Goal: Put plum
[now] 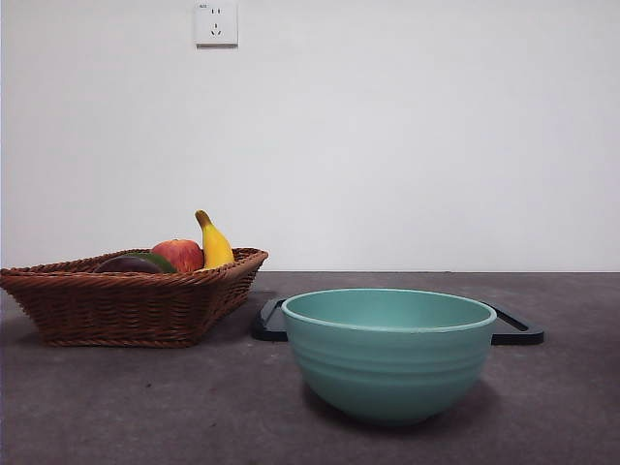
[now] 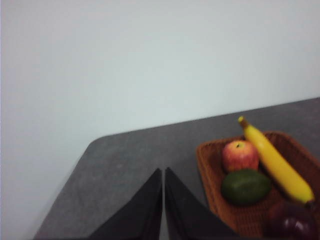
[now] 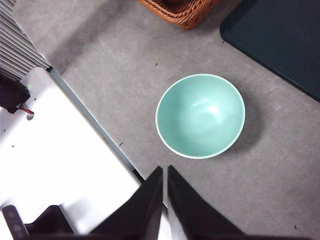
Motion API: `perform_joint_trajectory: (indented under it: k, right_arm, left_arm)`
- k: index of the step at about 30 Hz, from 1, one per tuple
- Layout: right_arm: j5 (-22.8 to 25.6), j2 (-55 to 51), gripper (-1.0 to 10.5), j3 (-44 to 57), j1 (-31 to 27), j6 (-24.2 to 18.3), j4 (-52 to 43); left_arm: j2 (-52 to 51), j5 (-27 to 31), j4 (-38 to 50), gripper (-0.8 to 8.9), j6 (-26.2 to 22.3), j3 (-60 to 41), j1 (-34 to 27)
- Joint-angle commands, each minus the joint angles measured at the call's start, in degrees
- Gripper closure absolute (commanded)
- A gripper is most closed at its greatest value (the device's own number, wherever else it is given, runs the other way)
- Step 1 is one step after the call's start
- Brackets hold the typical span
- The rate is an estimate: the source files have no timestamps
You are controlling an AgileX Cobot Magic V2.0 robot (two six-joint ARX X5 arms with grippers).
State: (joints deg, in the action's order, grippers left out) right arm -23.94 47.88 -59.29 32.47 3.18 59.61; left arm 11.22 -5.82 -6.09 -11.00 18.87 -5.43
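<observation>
The plum [image 2: 292, 222] is dark purple and glossy. It lies in the brown wicker basket [image 2: 210, 180], next to a dark green fruit [image 2: 246, 186]. In the front view the plum [image 1: 124, 264] just shows above the rim of the basket [image 1: 126, 305] at the left. My left gripper [image 2: 163, 192] is shut and empty, held above the table beside the basket. My right gripper [image 3: 164, 187] is shut and empty, high above the table near a teal bowl [image 3: 200, 116]. Neither gripper shows in the front view.
The basket also holds a red-and-yellow apple [image 2: 240, 155] and a banana [image 2: 275, 162]. The empty teal bowl [image 1: 388, 352] stands at the front centre. A black tray [image 1: 518, 329] lies behind it. The white robot base [image 3: 55, 160] borders the table.
</observation>
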Motion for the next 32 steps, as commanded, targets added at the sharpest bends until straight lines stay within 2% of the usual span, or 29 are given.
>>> perform_joint_trajectory:
  k: [1,11,19,23,32]
  right_arm:
    - [-0.07,0.33,9.4,-0.72,0.39,-0.63,-0.48]
    - [-0.07,0.31,9.4,-0.72,0.39,-0.63,-0.48]
    - [-0.07,0.31,9.4,-0.72,0.39,-0.63,-0.48]
    - [-0.07,0.31,9.4,-0.72,0.39,-0.63,-0.5]
    - [-0.07,0.31,9.4,-0.72,0.39,-0.63,-0.48]
  left_arm:
    - [-2.21,0.31,1.57,8.07,0.13,-3.63,-0.61]
    - [-9.6,0.98,0.94,8.07,0.39,-13.38,-1.42]
    - [-11.06,2.89,0.59,8.07,3.89,-18.29,-1.42]
    - [-11.06,2.89,-4.63,8.07,4.33,-18.25,-1.42]
    - [-11.04,2.86,-4.61,8.07,4.66,-18.21,-1.42]
